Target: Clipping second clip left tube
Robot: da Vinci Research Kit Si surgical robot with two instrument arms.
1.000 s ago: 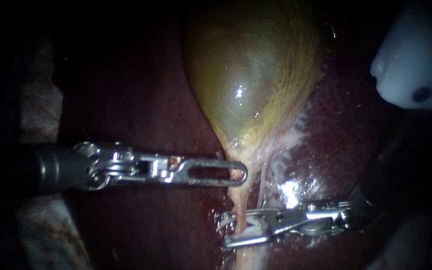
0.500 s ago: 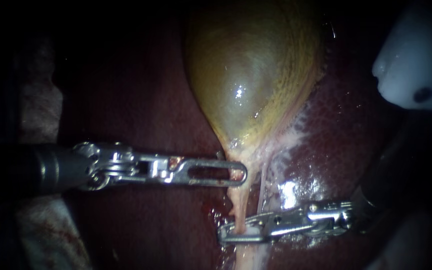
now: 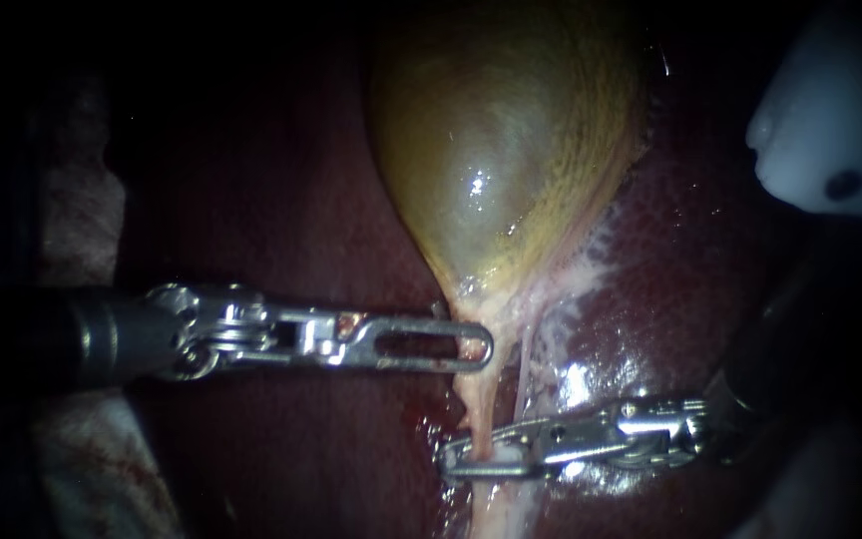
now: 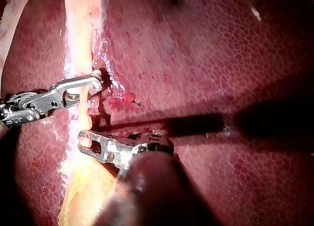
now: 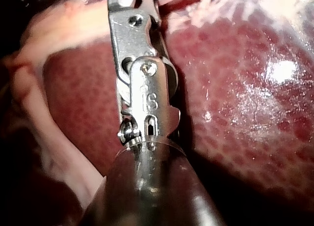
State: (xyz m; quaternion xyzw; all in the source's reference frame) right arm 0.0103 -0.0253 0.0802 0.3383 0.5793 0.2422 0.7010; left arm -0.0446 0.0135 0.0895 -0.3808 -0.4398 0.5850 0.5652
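Observation:
The yellow-green gallbladder narrows downward into the pale left tube. A thinner right tube runs beside it. My left instrument comes in level, and its slotted jaws are shut on the gallbladder's neck. Lower down, my right instrument reaches across both tubes, with its jaws shut on the left tube and a small white clip between them. The left wrist view shows my left instrument on the pale strand, with my right instrument clamped on the tube ahead of it.
Dark red liver lies under and around everything, wet and shiny near the tubes. A white rounded object sits at the upper right. In the right wrist view, the top edge cuts off the right instrument's jaw tips.
My right instrument's jaws, open around the left tube a second ago, have come together on it. The left instrument has not moved.

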